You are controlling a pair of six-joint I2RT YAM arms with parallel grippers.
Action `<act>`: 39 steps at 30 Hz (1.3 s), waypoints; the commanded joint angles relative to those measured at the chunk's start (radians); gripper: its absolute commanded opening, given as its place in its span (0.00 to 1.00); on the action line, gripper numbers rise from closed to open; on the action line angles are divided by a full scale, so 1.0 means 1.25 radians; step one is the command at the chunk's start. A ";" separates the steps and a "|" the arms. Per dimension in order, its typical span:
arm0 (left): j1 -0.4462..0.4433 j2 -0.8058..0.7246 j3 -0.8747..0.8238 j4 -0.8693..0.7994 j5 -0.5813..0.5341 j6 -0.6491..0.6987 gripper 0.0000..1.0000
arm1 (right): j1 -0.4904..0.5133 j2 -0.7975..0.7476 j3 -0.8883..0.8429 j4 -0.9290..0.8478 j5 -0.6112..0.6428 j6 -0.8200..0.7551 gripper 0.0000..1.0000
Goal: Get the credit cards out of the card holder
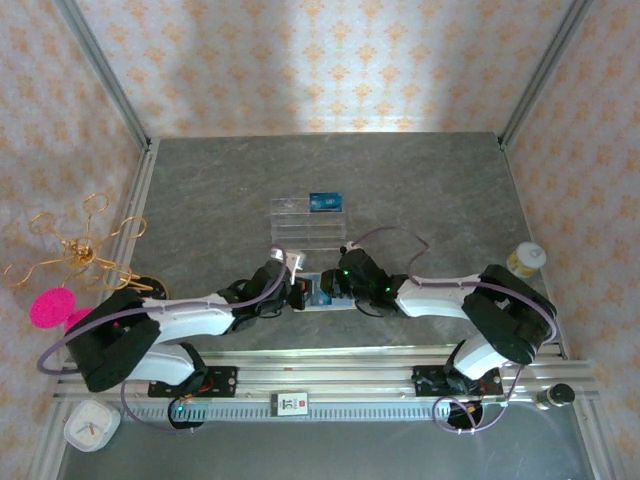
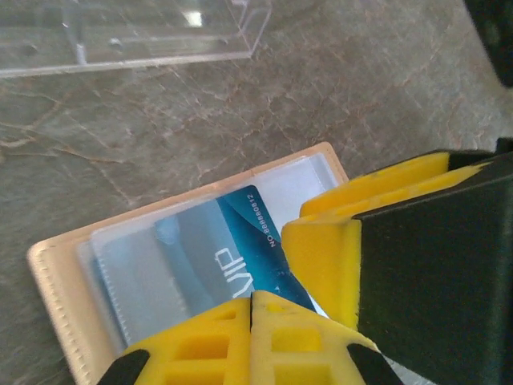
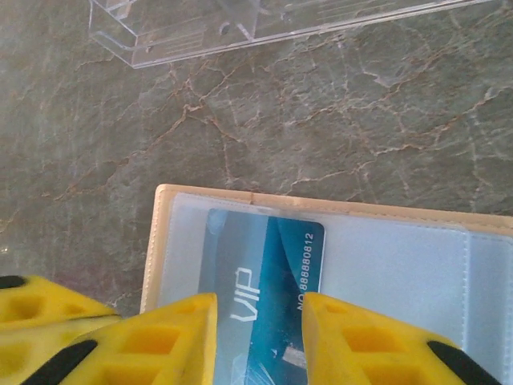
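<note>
**A:** What's the biggest thing here?

**B:** The table (image 1: 200,200), a matt grey top veined like stone. On it, in the upper middle of the overhead view, sits a clear tray (image 1: 300,228). It is hard see-through plastic, split into compartments. A second blue card (image 1: 326,202) lies in its upper right compartment.

**A:** And the card holder?

**B:** The card holder (image 3: 156,241) lies open and flat just below the tray, at the lower middle of the overhead view. It sits between the two gripper heads. Its rim is cream with a ridged edge, and the pockets inside are frosted and translucent.

**A:** Is anything in it?

**B:** A VIP card (image 3: 264,265), in the left-hand pocket as the right wrist view shows it. It is a glossy blue rectangle with rounded corners, white lettering and a number. Part of it is dulled behind the frosted sleeve.

**A:** Where is the right gripper?

**B:** The right gripper (image 3: 258,301) is at the bottom of its wrist view. Its yellow, hollow-celled fingers are spread, and the card's lower end runs into the gap between them. I can't tell whether they touch it.

**A:** And the left gripper?

**B:** The left gripper (image 2: 252,303) is at the bottom of its wrist view, its yellow fingers pressed together. They are over the holder's near edge and the card's lower corner. Nothing shows between them, and I can't tell whether they bear down on the holder. The right gripper's finger stands just beside them, to the right.
</note>
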 commanded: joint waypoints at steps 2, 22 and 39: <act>-0.009 0.045 0.014 0.024 0.009 0.023 0.00 | -0.020 0.012 0.009 -0.013 -0.026 -0.023 0.33; -0.009 0.162 -0.024 0.036 0.018 -0.012 0.00 | -0.047 0.084 0.006 0.021 -0.085 -0.030 0.20; 0.003 0.125 -0.055 0.045 0.035 -0.027 0.00 | -0.100 -0.030 -0.061 -0.007 -0.062 -0.035 0.08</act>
